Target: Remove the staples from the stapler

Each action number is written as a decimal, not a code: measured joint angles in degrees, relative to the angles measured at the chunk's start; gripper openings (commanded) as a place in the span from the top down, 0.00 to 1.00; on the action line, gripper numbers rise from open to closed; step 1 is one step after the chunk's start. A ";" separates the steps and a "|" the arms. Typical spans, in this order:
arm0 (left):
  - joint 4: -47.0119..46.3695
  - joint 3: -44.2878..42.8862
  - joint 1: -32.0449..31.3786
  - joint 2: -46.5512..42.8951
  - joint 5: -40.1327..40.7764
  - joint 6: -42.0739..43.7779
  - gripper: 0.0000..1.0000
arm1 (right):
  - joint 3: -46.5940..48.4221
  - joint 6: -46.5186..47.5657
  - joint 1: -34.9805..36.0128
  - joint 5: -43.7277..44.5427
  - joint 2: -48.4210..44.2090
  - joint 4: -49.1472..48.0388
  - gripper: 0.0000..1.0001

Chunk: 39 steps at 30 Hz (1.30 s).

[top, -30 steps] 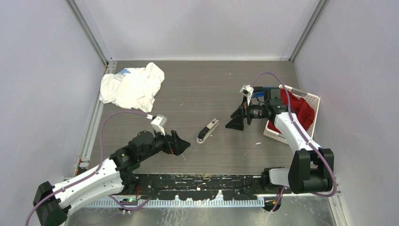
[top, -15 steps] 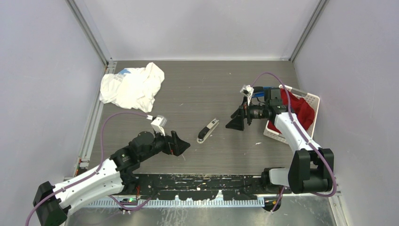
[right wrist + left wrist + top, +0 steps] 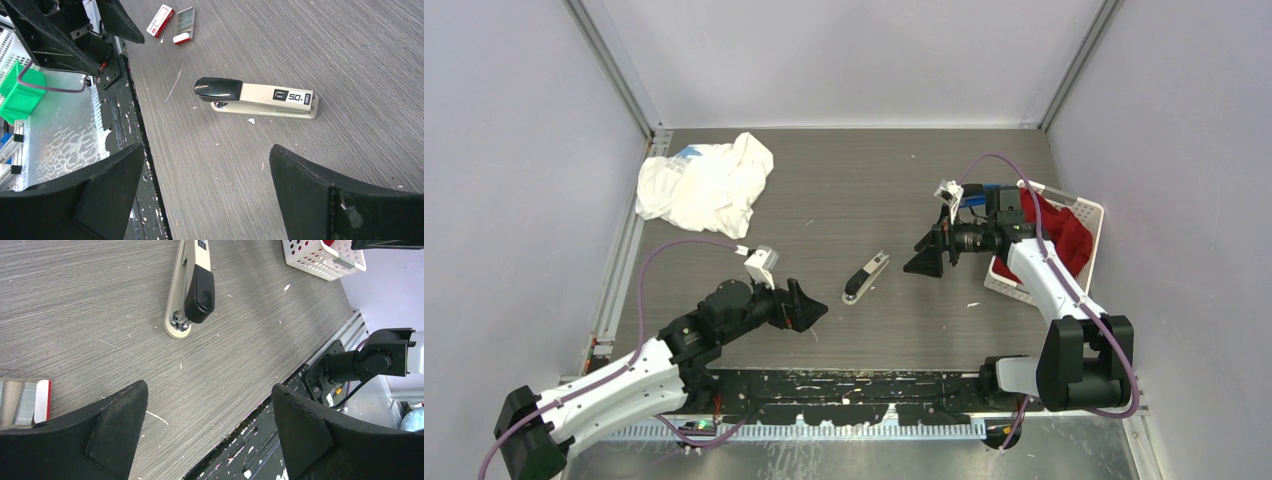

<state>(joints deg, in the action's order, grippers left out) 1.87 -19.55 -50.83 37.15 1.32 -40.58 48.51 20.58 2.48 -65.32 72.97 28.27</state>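
Mid-table, stapler (image 3: 865, 277) lying closed, left gripper (image 3: 812, 310) near-left of it, right gripper (image 3: 916, 260) just right, both released (empty), staples (image 3: 186, 16) by left gripper.

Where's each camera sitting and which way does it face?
Top external: above, behind the arm bases, looking down on the grey table; both arms show.
Left wrist: on the left gripper, facing the beige black-capped stapler; open fingers show.
Right wrist: on the right gripper, same stapler; open fingers show.
Both wrist views share the stapler.

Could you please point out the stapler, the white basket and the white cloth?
stapler (image 3: 255, 95), right wrist view, beige top arm
white basket (image 3: 320, 257), left wrist view, perforated side wall
white cloth (image 3: 706, 185), top view, crumpled middle
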 measured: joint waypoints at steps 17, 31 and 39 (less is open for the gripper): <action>0.07 0.17 0.00 -0.04 0.00 0.02 0.07 | -0.02 0.00 -0.35 -0.20 0.00 0.00 0.00; 0.04 0.17 0.00 -0.02 -0.02 -0.20 0.08 | -0.20 -0.20 -0.63 -0.39 -0.02 0.00 0.00; -0.04 0.17 0.00 0.72 -0.07 -0.22 0.08 | -0.20 -0.22 -1.60 -0.63 -0.76 0.00 0.00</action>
<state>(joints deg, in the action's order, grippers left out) 1.83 -19.38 -50.83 37.87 1.26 -40.80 48.31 20.36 0.89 -65.95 72.20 28.27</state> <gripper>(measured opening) 0.924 0.998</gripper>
